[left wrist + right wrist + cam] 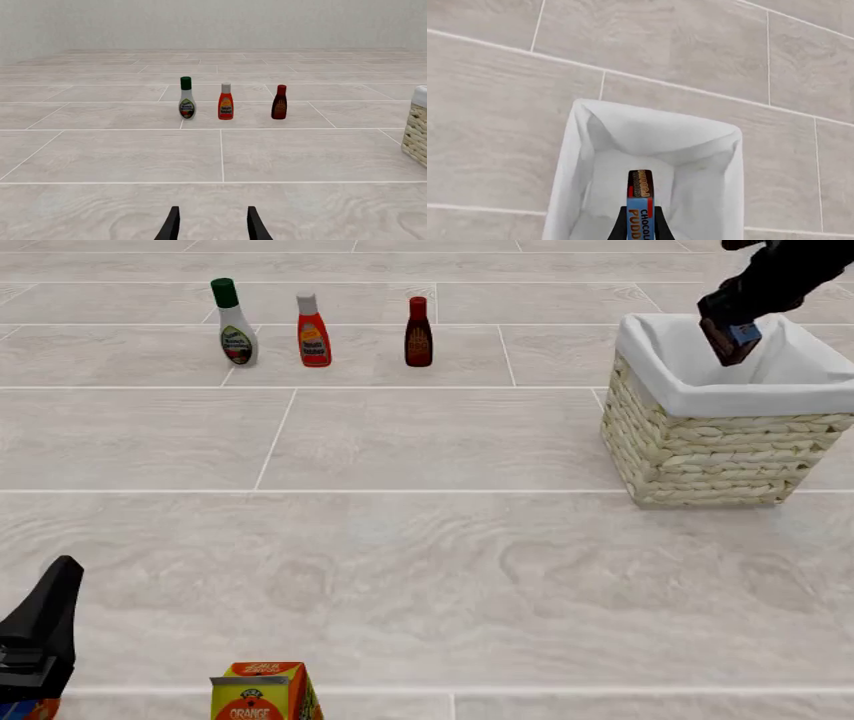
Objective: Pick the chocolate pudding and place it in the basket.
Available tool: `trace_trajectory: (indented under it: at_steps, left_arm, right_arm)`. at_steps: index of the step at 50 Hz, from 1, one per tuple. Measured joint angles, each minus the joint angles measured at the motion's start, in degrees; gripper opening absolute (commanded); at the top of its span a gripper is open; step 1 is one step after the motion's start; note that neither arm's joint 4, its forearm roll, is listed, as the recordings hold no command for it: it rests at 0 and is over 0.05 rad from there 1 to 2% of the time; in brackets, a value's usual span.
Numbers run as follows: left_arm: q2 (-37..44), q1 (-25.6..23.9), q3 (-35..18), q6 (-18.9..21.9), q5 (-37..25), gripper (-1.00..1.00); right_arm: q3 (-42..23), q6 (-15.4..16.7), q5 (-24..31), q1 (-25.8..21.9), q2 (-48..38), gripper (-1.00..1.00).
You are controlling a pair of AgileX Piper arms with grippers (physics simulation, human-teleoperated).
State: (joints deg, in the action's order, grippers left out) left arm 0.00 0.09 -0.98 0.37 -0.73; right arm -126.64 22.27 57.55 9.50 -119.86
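- While the right gripper (733,328) hangs over the basket (707,455), it clamps the chocolate pudding (731,339), tilted above the liner
- Left gripper (212,227): fingers apart, holding nothing, low over the floor
- Three bottles (314,332) stand far back

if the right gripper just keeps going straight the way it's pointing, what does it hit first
Probably the white liner on the floor of the basket. The right gripper, shut on the chocolate pudding, points down into the opening; nothing else shows inside, though depth is unclear.
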Motion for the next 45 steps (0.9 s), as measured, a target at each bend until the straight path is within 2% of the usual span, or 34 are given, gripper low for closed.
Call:
trace_trajectory:
  at_steps: [45]
  left_arm:
    - [0.0, 0.0, 0.0, 0.0, 0.0, 1.0]
  right_arm:
    - [-0.27, -0.35, -1.96, 0.07, -4.12, -1.0]
